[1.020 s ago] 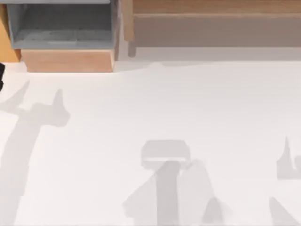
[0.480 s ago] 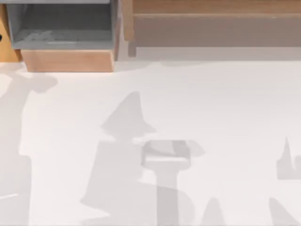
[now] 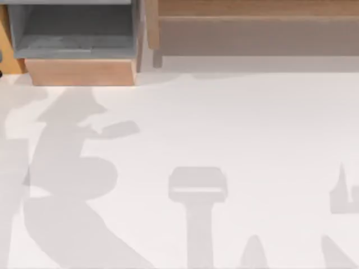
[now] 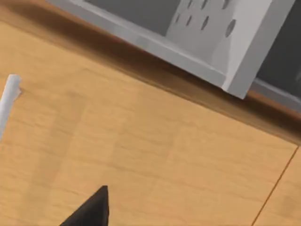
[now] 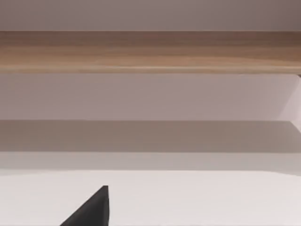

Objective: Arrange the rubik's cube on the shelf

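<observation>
The rubik's cube is out of view. The shelf point(image 3: 252, 8) is a long light-brown board along the table's back right, with a tan-grey front face point(image 3: 252, 36) below it. In the right wrist view the shelf point(image 5: 150, 52) runs straight across ahead as a wooden band, and a dark tip of my right gripper point(image 5: 91, 212) juts in over the white table. In the left wrist view a dark tip of my left gripper point(image 4: 91, 212) hangs close over an orange-brown wooden panel point(image 4: 141, 141).
A wood-framed, grey-lined box compartment point(image 3: 78, 70) stands at the back left. The left wrist view shows a grey frame with oval holes point(image 4: 225, 37) and a white bar point(image 4: 9, 99) on the wooden panel. Arm shadows lie across the white table point(image 3: 252, 123).
The large arm shadow on the table has swung from the middle back toward the left and changed shape. Shadows at the centre and right have stayed put.
</observation>
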Controlling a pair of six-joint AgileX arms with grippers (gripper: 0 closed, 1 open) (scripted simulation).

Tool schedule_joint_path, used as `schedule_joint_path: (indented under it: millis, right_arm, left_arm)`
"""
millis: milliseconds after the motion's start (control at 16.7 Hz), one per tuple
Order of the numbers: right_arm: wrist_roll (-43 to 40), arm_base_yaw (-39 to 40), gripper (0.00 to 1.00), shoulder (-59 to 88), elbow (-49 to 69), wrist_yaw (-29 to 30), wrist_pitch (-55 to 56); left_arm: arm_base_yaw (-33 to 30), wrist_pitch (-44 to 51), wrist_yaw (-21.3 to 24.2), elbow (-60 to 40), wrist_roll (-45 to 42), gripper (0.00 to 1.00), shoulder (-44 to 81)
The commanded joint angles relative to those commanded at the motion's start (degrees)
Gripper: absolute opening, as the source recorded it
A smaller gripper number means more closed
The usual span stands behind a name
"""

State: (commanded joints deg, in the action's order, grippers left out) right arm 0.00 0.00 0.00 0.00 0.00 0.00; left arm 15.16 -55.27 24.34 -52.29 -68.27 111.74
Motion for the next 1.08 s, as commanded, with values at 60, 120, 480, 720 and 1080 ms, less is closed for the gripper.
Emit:
schedule_joint_path:
  millis: [60, 120, 480, 720, 1080]
  right_arm:
    - [0.0, 0.0, 1.0, 0.0, 0.0, 0.0, 0.0]
    - [0.0, 0.0, 1.0, 0.0, 0.0, 0.0, 0.0]
    - [0.0, 0.0, 1.0, 0.0, 0.0, 0.0, 0.0]
    - [0.0, 0.0, 1.0, 0.0, 0.0, 0.0, 0.0]
    - [0.0, 0.0, 1.0, 0.0, 0.0, 0.0, 0.0]
  left_arm:
    - [0.9, -1.4, 0.5, -1.2, -2.9, 1.0, 3.1]
    - [1.8, -2.9, 1.0, -2.4, -6.0, 1.0, 6.0]
    - [7.7, -10.5, 2.2, -9.2, -20.5, 1.0, 17.6]
    - [8.8, -12.0, 2.3, -10.7, -22.5, 1.0, 18.9]
    - [8.5, -11.5, 2.0, -11.5, -22.5, 1.0, 19.1]
